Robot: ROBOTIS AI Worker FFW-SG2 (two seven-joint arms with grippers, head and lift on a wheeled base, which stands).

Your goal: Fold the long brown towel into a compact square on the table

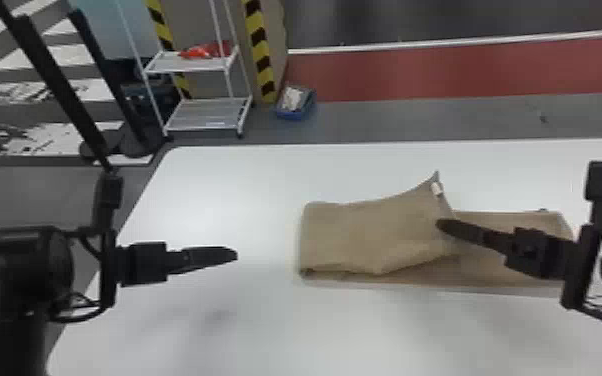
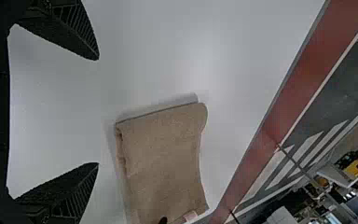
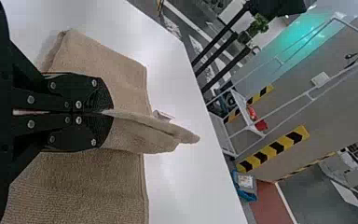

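A long brown towel [image 1: 365,240] lies half doubled on a white tabletop [image 1: 215,190], stretching sideways across its right-hand portion, as the robot's right hand [image 1: 439,226] grips the loose end of the upper layer. The hand's two black fingers are closed together on the cloth, pinching it into a ridge that runs out past their tips in the right wrist view. The far corner of that layer rises to a peak, with a small white tag [image 1: 436,188] at its edge. The towel's folded end is on the left, where the layers form a thick bend; to the right, a single lower stretch of cloth runs flat beneath the right hand. Along the near side, the upper layer slants back, leaving a strip of the lower layer exposed. The left hand [image 1: 236,255] hangs above the tabletop, to the left of the towel and apart from it, its ribbed fingers [image 2: 70,35] spread wide with nothing between them. Beyond the far edge of the tabletop stand a white rack [image 1: 205,120], a red item [image 1: 205,50] resting on its upper shelf, and yellow-and-black striped posts [image 1: 260,55]. A blue bin [image 1: 295,114] sits on the floor near the rack, beside a band of red [image 1: 445,75].
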